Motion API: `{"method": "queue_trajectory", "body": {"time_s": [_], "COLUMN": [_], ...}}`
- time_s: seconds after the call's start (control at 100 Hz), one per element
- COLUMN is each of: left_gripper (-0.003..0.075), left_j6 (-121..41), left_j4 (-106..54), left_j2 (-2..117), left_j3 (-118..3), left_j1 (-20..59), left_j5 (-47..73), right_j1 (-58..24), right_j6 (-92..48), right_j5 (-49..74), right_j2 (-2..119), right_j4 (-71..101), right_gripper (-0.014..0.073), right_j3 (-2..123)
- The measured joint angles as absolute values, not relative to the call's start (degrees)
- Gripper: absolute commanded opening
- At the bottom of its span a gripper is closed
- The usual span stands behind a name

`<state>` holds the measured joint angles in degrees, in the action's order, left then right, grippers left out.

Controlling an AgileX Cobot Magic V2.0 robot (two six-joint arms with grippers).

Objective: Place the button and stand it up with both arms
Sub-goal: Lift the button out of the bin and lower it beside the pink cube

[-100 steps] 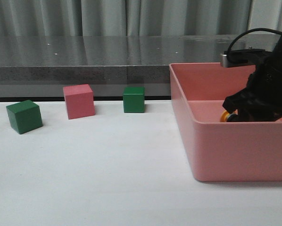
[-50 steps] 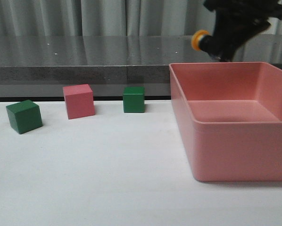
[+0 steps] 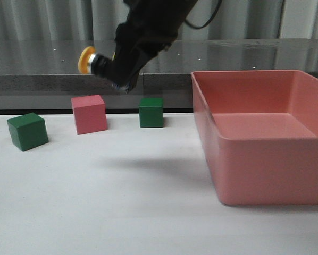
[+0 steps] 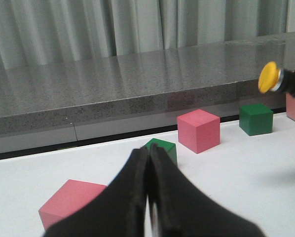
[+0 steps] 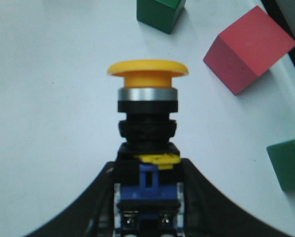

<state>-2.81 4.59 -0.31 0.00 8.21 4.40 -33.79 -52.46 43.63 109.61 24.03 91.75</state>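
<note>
The right end effector (image 3: pixel 116 71) is gripping the button (image 3: pixel 92 61) above the pink cube (image 3: pixel 89 113), not yet placed or stood on the worktop (image 3: pixel 122 202).

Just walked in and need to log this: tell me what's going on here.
The right gripper holds the yellow push-button by its blue base, in the air above the white table, cap pointing sideways, left of the empty pink bin. The left gripper is shut and empty, held well above the table near the cubes.
</note>
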Motion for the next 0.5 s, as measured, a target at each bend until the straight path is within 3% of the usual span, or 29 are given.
{"method": "queue_trajectory", "body": {"time_s": [0.37, 0.5], "left_gripper": [-0.0020, -0.0020], "left_j6": [-2.8, -2.8], "left_j4": [4.6, 4.6], "left_j2": [-0.3, -0.3], "left_j3": [0.0, 0.0], "left_j1": [8.2, 8.2], "left_j5": [4.4, 4.4], "right_j1": [-37.5, -37.5], "right_j6": [-53.0, -53.0], "right_j5": [38.0, 37.5], "right_j2": [121.2, 122.2], "right_j4": [14.8, 14.3], "right_gripper": [0.0059, 0.0147], "right_j3": [91.7, 91.7]}}
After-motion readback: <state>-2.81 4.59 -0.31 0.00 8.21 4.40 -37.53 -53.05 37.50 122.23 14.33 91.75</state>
